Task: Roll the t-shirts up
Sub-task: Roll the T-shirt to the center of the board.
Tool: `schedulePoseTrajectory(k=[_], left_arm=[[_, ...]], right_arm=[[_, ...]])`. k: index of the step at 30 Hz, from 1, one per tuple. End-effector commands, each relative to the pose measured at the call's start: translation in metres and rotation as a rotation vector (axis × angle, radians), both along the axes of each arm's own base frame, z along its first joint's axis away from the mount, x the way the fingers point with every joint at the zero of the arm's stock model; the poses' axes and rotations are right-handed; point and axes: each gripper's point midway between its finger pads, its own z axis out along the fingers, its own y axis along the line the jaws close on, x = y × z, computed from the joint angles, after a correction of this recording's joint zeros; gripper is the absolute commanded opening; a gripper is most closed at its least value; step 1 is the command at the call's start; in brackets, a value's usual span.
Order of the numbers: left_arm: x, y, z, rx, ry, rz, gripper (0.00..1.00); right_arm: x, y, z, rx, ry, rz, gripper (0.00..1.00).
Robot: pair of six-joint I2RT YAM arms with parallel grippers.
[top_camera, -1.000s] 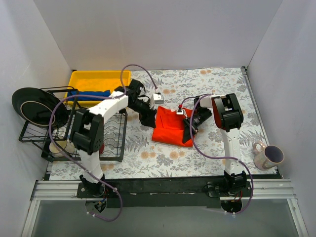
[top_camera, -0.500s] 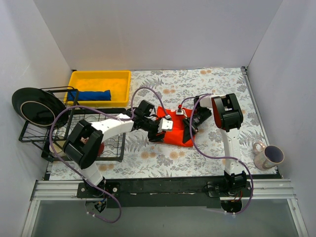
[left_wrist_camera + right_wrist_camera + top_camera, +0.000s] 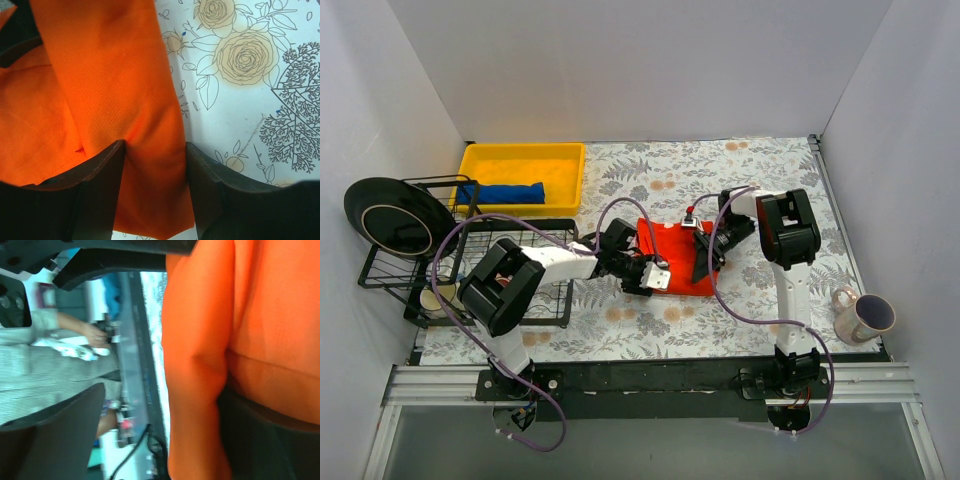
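1. The blue shirt point(image 3: 505, 192) lies as a long tight bundle in the yellow bin point(image 3: 525, 150) at the far left corner of the tabletop point(image 3: 740, 170). It looks rolled, so that half of the task is probably done.
2. The orange shirt point(image 3: 675, 262) lies near the middle of the tabletop, folded into a compact, roughly square pad. No roll shows in it yet.
3. The left hand point(image 3: 155, 150) is at the shirt's left edge. A raised fold of orange cloth fills the gap between its fingers point(image 3: 107, 190), and a crease at one tip suggests it is grasping that fold.
4. The right hand point(image 3: 162, 390) is at the shirt's right edge, released, with its fingers wide apart. Orange cloth hangs in the gap and rests against one finger.
5. What is left, as I judge it, is to turn the held fold over and keep rolling across the pad. The finished roll may then go beside the blue one.
6. With one side let go, the pad may slide or unfold.
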Motion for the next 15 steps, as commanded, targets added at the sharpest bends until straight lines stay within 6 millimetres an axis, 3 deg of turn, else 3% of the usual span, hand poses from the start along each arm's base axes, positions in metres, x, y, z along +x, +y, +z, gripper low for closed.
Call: schedulePoseTrajectory(k=[1,4,9,12,13,14,15], left_arm=[[-0.036,0.050,-0.059,0.258,0.074,-0.029,0.48],[-0.039,0.053,-0.060,0.274,0.094,-0.027,0.44],[-0.036,0.043,-0.053,0.253,0.196,0.024,0.40],[-0.028,0.035,-0.044,0.225,0.272,0.063,0.39],[-0.025,0.035,-0.040,0.213,0.309,0.083,0.39],[-0.024,0.034,-0.039,0.206,0.352,0.101,0.39],[-0.024,0.028,-0.032,0.174,0.397,0.094,0.40]], right_arm=[[0.037,-0.023,-0.044,-0.023,-0.376,0.087,0.99],[0.058,-0.031,-0.008,-0.014,-0.457,0.019,0.99],[0.069,-0.056,0.025,-0.098,-0.709,0.044,0.98],[0.089,-0.065,0.049,-0.153,-0.957,-0.004,0.99],[0.076,-0.069,0.061,-0.175,-1.026,-0.033,0.99],[0.104,-0.072,0.070,-0.200,-1.225,-0.073,0.99],[0.104,-0.072,0.081,-0.194,-1.339,-0.085,0.99]])
